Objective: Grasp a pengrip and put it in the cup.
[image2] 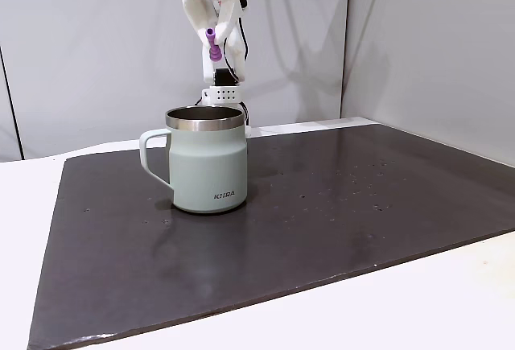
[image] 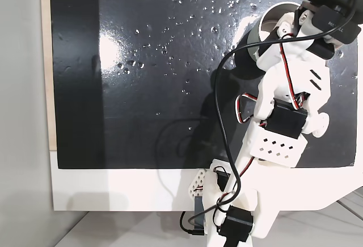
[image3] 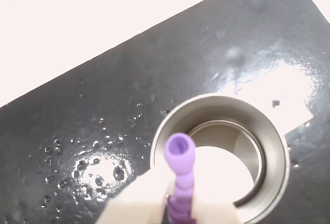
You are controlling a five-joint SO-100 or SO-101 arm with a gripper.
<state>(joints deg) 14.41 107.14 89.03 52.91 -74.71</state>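
The pengrip (image3: 180,172) is clamped upright in the gripper (image2: 214,51) and is held high above the cup (image2: 206,159), which stands on the dark mat (image2: 338,205). It is lined up over the open mouth, presumably so that it can be dropped inside.

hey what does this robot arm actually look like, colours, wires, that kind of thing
The arm is built from white plastic segments with black servo blocks at the joints. One white panel has a pattern of small diamond-shaped cutouts. Thin red, white and black wires loop between the joints, and a thicker black cable runs along the arm. A black webcam with a cable sits near the wrist. The gripper has white fingers.
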